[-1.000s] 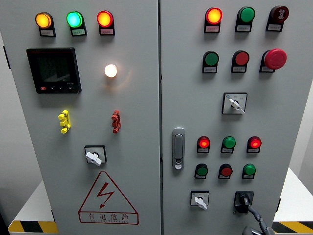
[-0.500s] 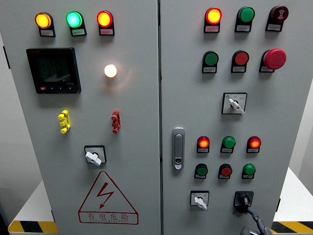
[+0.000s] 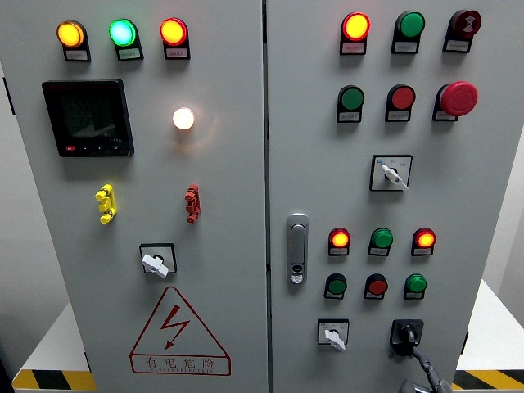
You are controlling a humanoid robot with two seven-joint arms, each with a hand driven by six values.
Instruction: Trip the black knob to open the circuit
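Black knob low on the right cabinet door, in the bottom row, right of a white-handled selector switch and below a green push button. Right robot hand just under it at the bottom edge, a slim dark part rising to the knob's lower side and seemingly touching it. Mostly cut off by the frame, so cannot tell whether apart, together or clamped on the knob. Left robot hand out of view.

Judged as contact made, turn not yet shown.

Risks from here:
- Slipping off the small knob under a glancing push, leaving the circuit closed.
- Turning the wrong way, or only part way (no position marks legible here).
- Drifting left onto the selector switch, or up into the green push button, and triggering something else.

Nothing open to hold anything. Only the cabinet itself, both doors shut, grey door latch at the seam flush, contents hidden.
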